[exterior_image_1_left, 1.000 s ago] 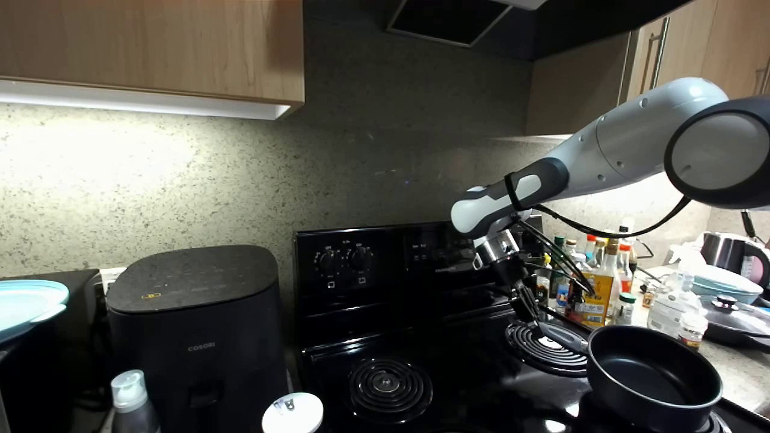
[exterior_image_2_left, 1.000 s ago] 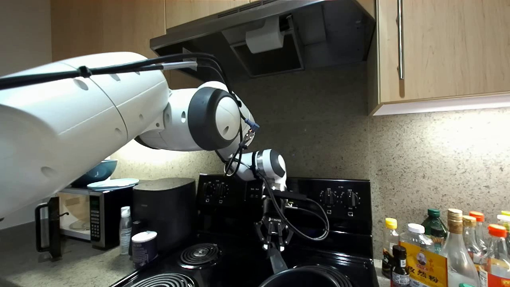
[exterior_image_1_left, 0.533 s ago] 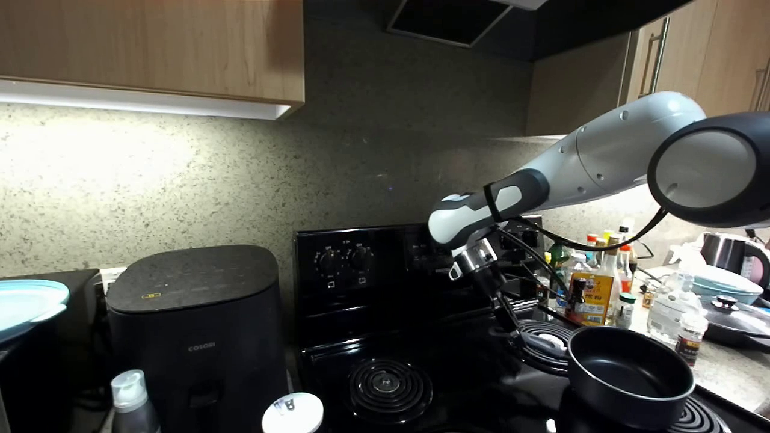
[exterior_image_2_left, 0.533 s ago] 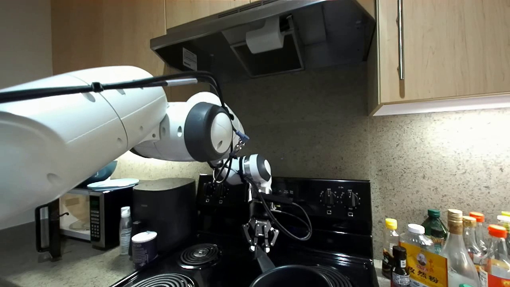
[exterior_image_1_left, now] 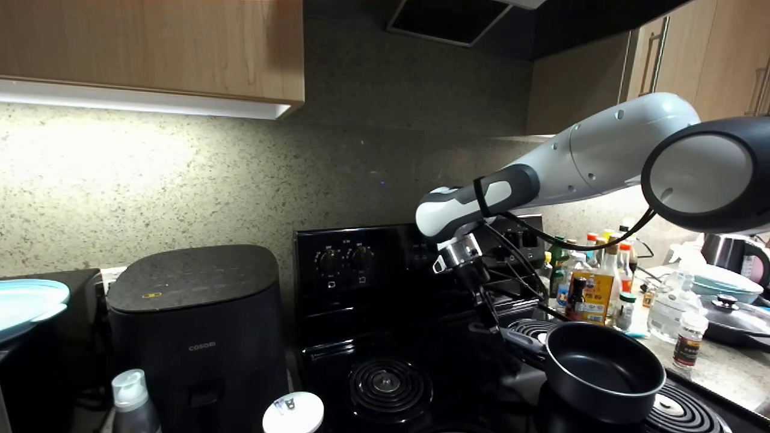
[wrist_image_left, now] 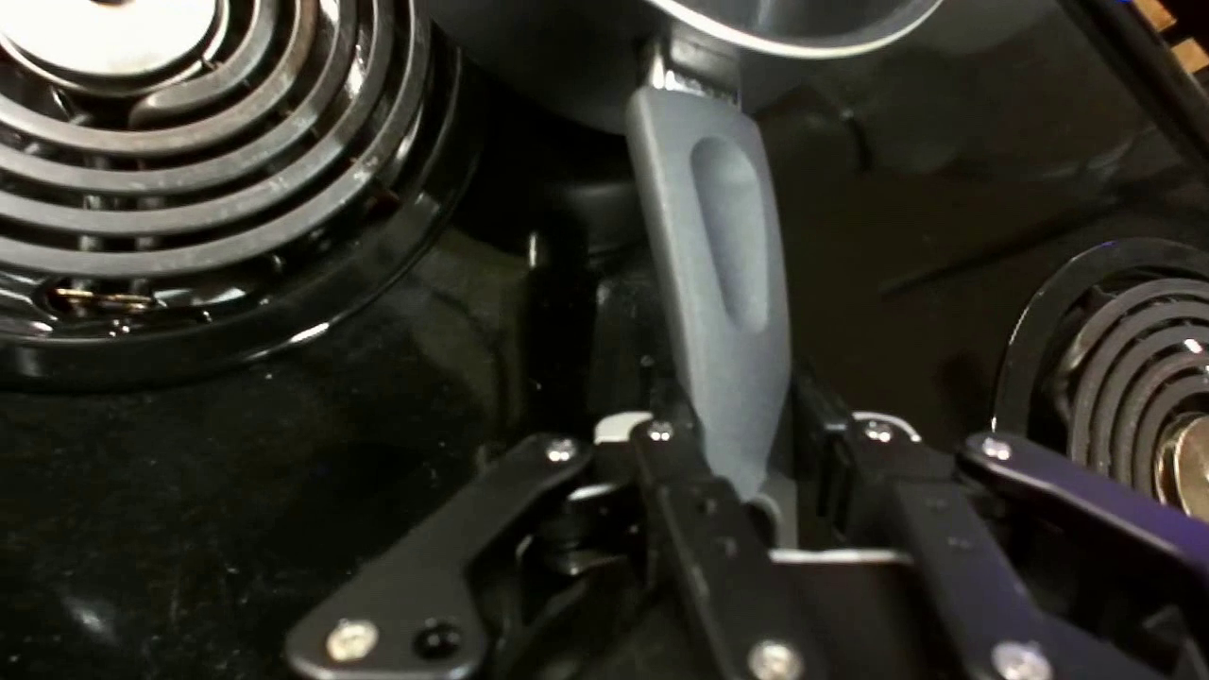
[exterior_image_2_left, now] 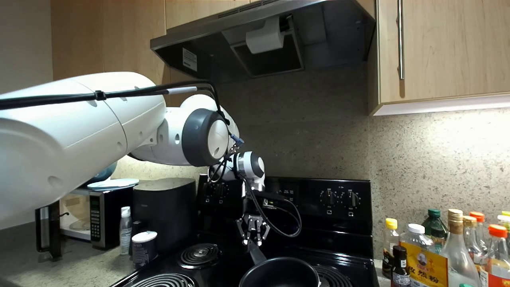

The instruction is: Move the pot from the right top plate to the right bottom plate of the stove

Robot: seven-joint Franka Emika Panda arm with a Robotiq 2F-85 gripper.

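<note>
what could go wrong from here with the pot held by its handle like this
The jaws are closed only on the tail end of the handle, so the pot might twist or droop. The pot is off to one side of the front right burner; lowered here, it could end up tilted, half on it. Swung too wide, it may knock the small bottle beside the stove.
</note>
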